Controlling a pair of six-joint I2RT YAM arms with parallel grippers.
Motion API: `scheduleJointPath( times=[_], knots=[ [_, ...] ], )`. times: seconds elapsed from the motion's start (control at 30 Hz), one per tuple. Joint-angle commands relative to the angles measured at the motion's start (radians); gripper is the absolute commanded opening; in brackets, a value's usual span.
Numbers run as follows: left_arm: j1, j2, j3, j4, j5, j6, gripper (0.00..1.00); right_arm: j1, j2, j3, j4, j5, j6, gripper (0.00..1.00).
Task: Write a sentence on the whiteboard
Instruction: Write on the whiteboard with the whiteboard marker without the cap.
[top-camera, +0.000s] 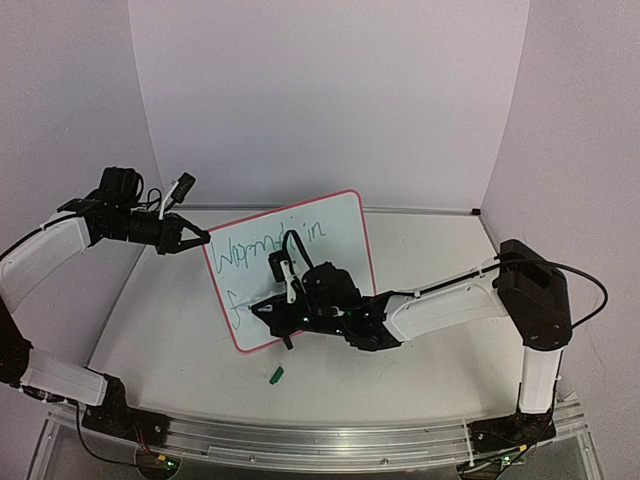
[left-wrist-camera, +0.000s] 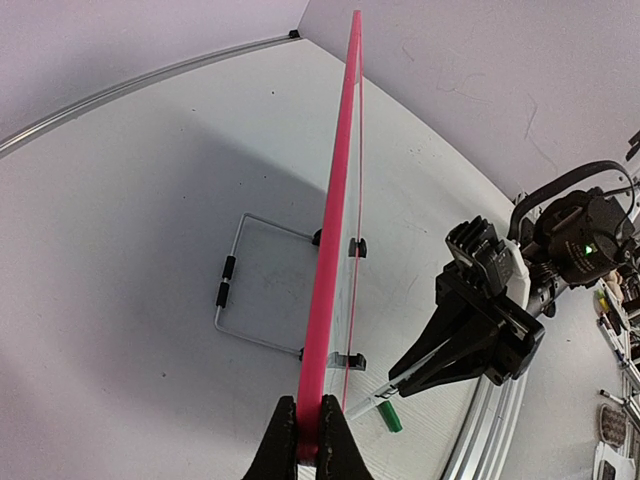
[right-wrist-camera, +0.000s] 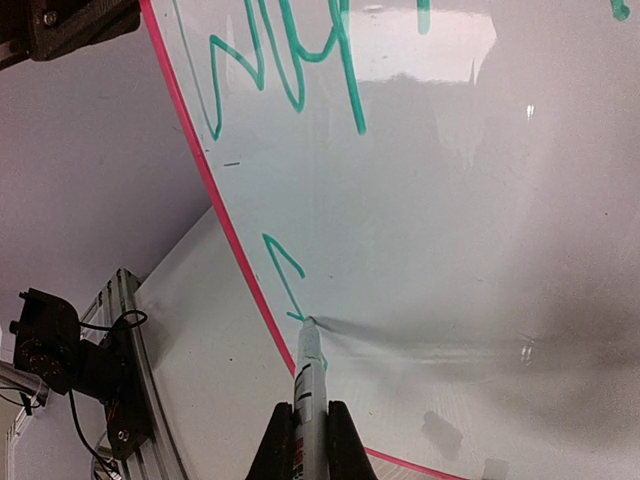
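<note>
The whiteboard (top-camera: 330, 235) stands tilted mid-table, white with a pink-red frame. Green script on it reads roughly "Warmth in" (top-camera: 265, 248), with the start of an "f" (top-camera: 232, 303) below. My left gripper (top-camera: 203, 240) is shut on the board's upper left frame edge; in the left wrist view the pink edge (left-wrist-camera: 335, 260) runs up from between the fingers (left-wrist-camera: 308, 452). My right gripper (top-camera: 275, 308) is shut on a marker (right-wrist-camera: 308, 385), whose tip touches the board at the "f" stroke (right-wrist-camera: 283, 275) near the lower left frame.
A green marker cap (top-camera: 277, 375) lies on the table in front of the board, and also shows in the left wrist view (left-wrist-camera: 389, 416). A wire stand (left-wrist-camera: 232, 290) props the board from behind. White walls enclose the table; an aluminium rail (top-camera: 300, 440) runs along the near edge.
</note>
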Motion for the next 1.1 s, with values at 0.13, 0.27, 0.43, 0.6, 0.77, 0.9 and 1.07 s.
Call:
scheduleJointPath(
  times=[0.13,0.27,0.43,0.6,0.77,0.9,1.07],
  knots=[
    [-0.037,0.02,-0.002,-0.05,-0.012,0.022,0.0,-0.009,-0.031,0.001,0.017,0.053,0.006,0.0],
    [-0.037,0.02,-0.003,-0.049,-0.015,0.023,0.0,-0.009,-0.035,0.004,0.018,0.036,0.001,0.0],
    [-0.037,0.022,-0.003,-0.049,-0.015,0.023,0.0,-0.009,-0.056,-0.002,0.024,-0.006,-0.023,0.0],
    [-0.037,0.016,-0.003,-0.049,-0.021,0.022,0.0,-0.009,-0.087,-0.026,0.035,-0.044,-0.038,0.0],
    [-0.038,0.014,-0.004,-0.049,-0.022,0.02,0.0,-0.008,-0.131,-0.057,0.034,-0.068,-0.058,0.0],
    [-0.039,0.013,-0.003,-0.048,-0.023,0.02,0.0,-0.009,-0.173,-0.082,0.024,-0.065,-0.07,0.0],
    [-0.04,0.012,-0.006,-0.049,-0.024,0.02,0.0,-0.011,-0.195,-0.089,-0.007,-0.061,-0.085,0.0]
  ],
)
